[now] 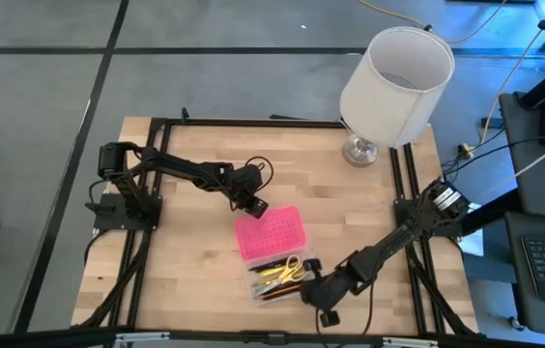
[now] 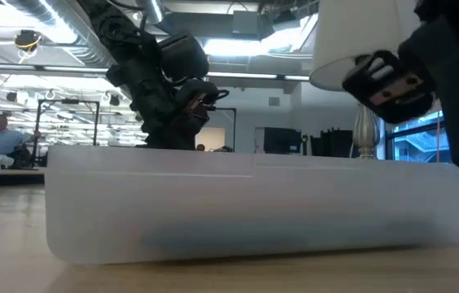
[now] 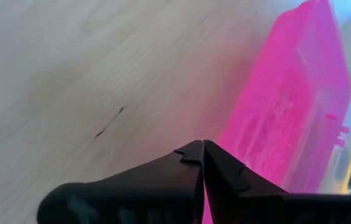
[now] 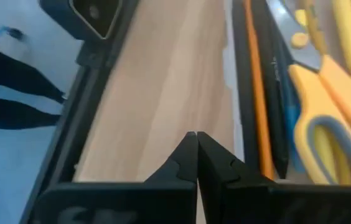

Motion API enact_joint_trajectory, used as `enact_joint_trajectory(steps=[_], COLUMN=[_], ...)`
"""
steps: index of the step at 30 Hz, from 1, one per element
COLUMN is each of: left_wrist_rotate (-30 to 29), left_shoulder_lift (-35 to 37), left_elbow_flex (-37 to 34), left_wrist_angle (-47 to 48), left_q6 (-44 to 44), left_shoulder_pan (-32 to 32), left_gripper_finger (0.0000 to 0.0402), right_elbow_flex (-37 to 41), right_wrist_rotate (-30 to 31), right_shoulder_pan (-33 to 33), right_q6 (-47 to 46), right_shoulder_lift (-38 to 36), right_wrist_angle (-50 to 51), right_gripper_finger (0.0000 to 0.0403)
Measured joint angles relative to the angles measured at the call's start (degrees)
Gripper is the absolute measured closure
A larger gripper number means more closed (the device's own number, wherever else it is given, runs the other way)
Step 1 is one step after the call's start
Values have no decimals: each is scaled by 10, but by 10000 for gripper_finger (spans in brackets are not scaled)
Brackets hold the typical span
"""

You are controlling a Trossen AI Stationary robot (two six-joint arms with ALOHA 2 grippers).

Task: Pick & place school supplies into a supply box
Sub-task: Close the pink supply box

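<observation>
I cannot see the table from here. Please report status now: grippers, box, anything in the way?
Left gripper shut, at pink hinged lid. Right gripper shut, empty, beside clear plastic box base. Pens, yellow-handled scissors inside. Nothing blocking.

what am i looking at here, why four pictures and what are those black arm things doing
These are two robot arms bolted to a wooden table, each ending in a two-finger hand. One camera looks straight down, one sits at table height, and one rides on each wrist.

On the table lie a supply box with its pink lid folded open, pens and yellow scissors inside it, and a white lamp in the far corner.

The left hand is by the lid's far edge, the right hand beside the box at the near edge. Both are shut and hold nothing.
</observation>
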State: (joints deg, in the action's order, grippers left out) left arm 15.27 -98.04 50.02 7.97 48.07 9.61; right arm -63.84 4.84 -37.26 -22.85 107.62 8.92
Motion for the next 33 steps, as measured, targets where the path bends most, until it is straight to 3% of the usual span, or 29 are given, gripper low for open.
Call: enact_joint_trajectory(steps=[7, 17, 33], left_wrist_rotate=[30, 61, 104], left_shoulder_lift=[0, 0, 3], left_elbow_flex=[0, 2, 94], left_wrist_angle=[-3, -21, -23], left_q6=[-14, -11, -22], left_shoulder_pan=[-1, -6, -12], left_gripper_finger=[398, 398, 398], right_elbow_flex=[-49, -48, -52], right_wrist_rotate=[33, 71, 86], right_shoulder_pan=[1, 5, 12], right_q6=[-4, -69, -71], right_shoulder_lift=[40, 57, 57], right_wrist_angle=[45, 46, 48], right_gripper_finger=[401, 401, 401])
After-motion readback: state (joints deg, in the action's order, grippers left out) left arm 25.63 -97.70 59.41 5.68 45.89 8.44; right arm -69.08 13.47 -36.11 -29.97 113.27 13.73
